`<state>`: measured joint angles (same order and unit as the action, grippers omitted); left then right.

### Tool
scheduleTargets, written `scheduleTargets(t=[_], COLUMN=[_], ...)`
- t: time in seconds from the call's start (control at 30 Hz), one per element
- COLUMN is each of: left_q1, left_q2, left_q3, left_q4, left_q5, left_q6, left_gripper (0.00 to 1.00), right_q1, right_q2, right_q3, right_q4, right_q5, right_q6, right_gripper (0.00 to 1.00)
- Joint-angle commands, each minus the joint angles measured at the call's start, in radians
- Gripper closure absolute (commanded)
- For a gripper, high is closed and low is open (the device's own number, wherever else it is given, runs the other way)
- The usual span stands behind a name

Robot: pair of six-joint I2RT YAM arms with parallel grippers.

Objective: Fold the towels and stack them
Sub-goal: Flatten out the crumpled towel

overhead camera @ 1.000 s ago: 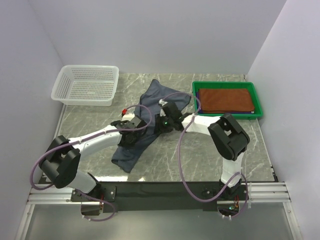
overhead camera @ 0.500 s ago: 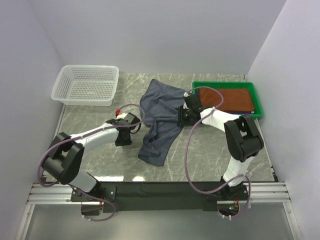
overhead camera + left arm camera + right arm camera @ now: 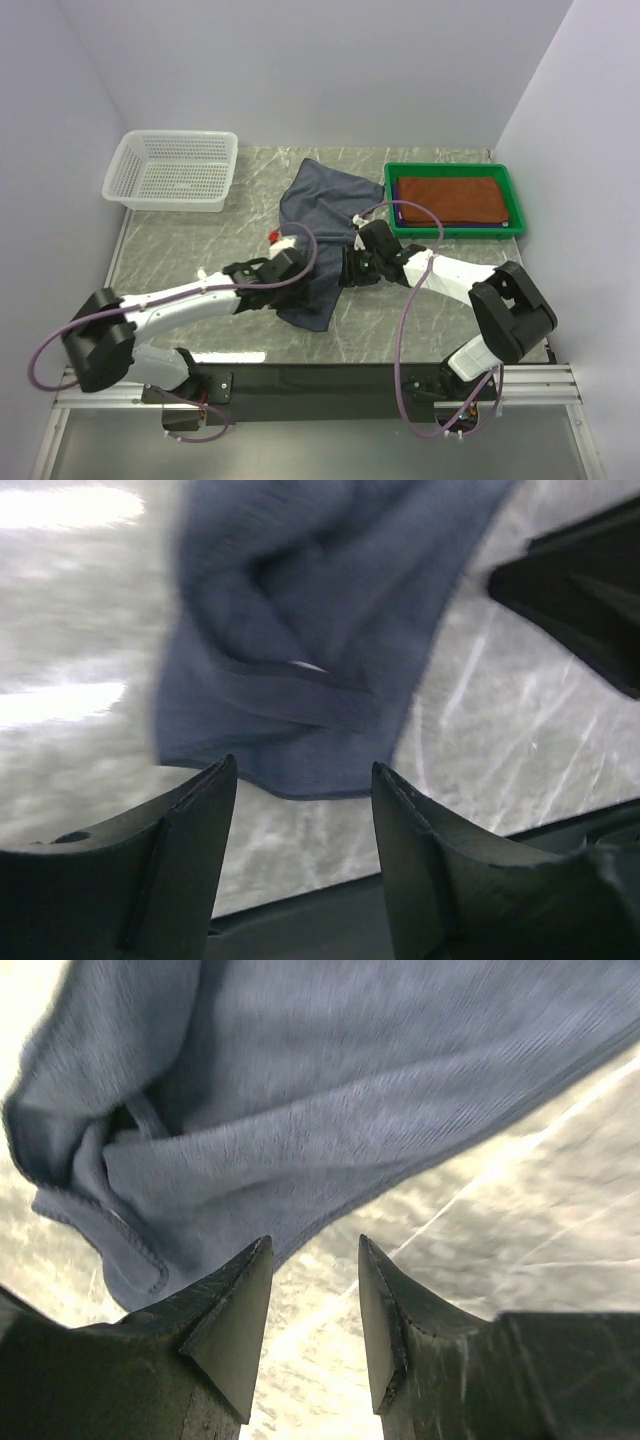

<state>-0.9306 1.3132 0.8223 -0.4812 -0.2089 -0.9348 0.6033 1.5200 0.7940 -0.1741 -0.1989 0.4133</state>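
A grey-blue towel [image 3: 318,205] lies crumpled on the marble table, running from the back centre toward the front. My left gripper [image 3: 306,284] is at its near end, open, with only table between the fingers; in the left wrist view [image 3: 303,772] the towel's bunched hem [image 3: 300,640] lies just beyond the tips. My right gripper [image 3: 347,272] stands open beside the towel's right edge. In the right wrist view [image 3: 313,1245] the towel [image 3: 350,1080] lies ahead, its edge close to the left finger. A rust-brown towel [image 3: 448,200] lies folded in the green tray [image 3: 514,195].
A white mesh basket [image 3: 172,170] stands at the back left. The green tray sits at the back right against the wall. White walls close in the table on three sides. The two grippers are close together over the towel's near end.
The grey-blue towel shifted right, then settled. My left gripper moved right to the towel's near end and opened. My right gripper came forward and left from beside the tray.
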Motion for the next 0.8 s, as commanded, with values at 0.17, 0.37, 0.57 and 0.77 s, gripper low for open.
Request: scheduleTargets(t=[0.17, 0.37, 0.57, 0.77], left_q1=[-0.152, -0.231, -0.278, -0.289], left_q2=[0.236, 0.411, 0.529, 0.598], left_q3=[0.248, 0.403, 0.479, 0.500], left_q4=[-0.086, -0.244, -0.361, -0.419], left_q5=[-0.205, -0.348, -0.455, -0.530], left_q6=[-0.012, -0.002, -0.032, -0.050], left_gripper=[0.46, 0.50, 0.53, 0.55], right_q1=[0.010, 0.003, -0.037, -0.043], right_q2=[0.012, 0.040, 0.037, 0.048], right_q3=[-0.059, -0.093, -0.134, -0.144], right_q4=[0.173, 0.248, 0.295, 0.315], right_q5=[-0.079, -0.106, -0.146, -0.166], right_q6=[0.105, 0.154, 0.176, 0.182], right_gripper=[0.53, 0.55, 0.55, 0.55])
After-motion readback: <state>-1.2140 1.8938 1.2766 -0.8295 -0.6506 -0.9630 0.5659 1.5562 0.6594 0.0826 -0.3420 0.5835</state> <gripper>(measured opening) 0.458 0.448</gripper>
